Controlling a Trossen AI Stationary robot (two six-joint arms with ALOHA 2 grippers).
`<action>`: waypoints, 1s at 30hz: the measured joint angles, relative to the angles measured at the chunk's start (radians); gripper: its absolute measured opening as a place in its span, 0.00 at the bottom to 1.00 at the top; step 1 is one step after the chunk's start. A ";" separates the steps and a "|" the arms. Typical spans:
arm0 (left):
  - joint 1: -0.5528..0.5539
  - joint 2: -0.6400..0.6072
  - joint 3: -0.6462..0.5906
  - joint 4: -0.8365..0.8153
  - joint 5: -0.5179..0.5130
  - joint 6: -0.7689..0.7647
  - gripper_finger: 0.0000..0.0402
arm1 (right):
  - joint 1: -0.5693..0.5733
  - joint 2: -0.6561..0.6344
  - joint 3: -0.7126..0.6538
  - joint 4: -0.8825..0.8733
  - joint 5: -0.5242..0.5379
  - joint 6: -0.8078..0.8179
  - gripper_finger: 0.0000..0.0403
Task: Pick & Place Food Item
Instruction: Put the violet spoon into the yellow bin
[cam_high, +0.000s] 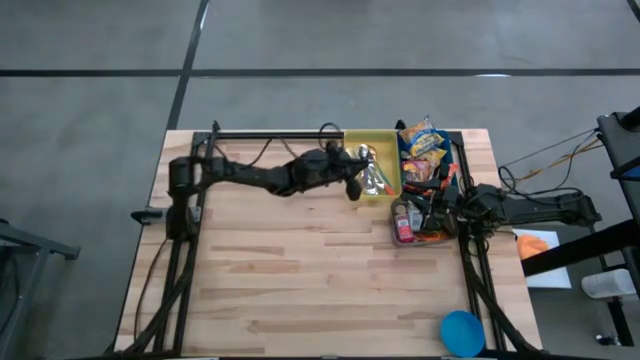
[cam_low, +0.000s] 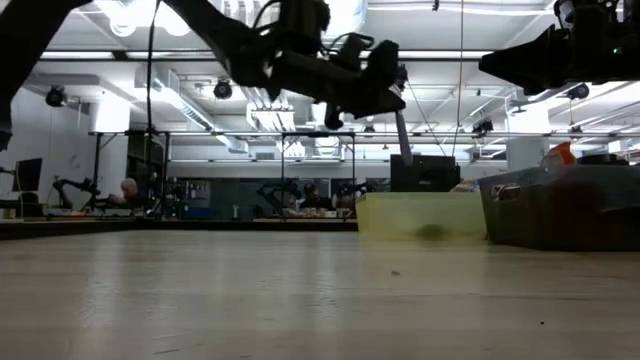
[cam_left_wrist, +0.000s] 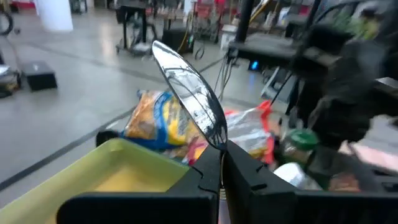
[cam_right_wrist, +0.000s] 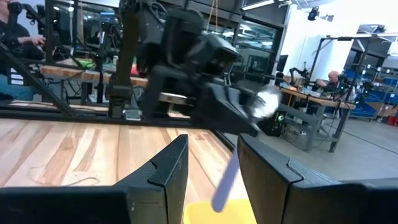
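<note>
Holding one silver spoon (cam_left_wrist: 189, 102), left gripper (cam_high: 352, 186) clamped over the one yellow bin (cam_high: 353, 137), upper centre; right gripper (cam_right_wrist: 211, 163) part-open, empty.

Bright ceiling lights (cam_low: 130, 15) were seen flaring white above the table (cam_low: 300, 290), whose near planks were blurred. The left arm (cam_low: 300, 60) was rendered as silhouette. Glare was caught on the silver spoon (cam_left_wrist: 193, 102); bins beyond it were smeared.
</note>
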 joint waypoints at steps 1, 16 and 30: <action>0.008 0.009 0.028 -0.046 0.000 -0.002 0.02 | 0.000 0.000 0.000 0.000 0.000 0.000 0.34; 0.080 0.195 0.241 -0.298 -0.008 -0.127 0.02 | 0.000 0.001 0.000 0.000 0.000 0.000 0.34; 0.087 0.223 0.236 -0.429 -0.008 -0.266 0.02 | 0.000 0.001 0.000 0.000 0.000 0.000 0.34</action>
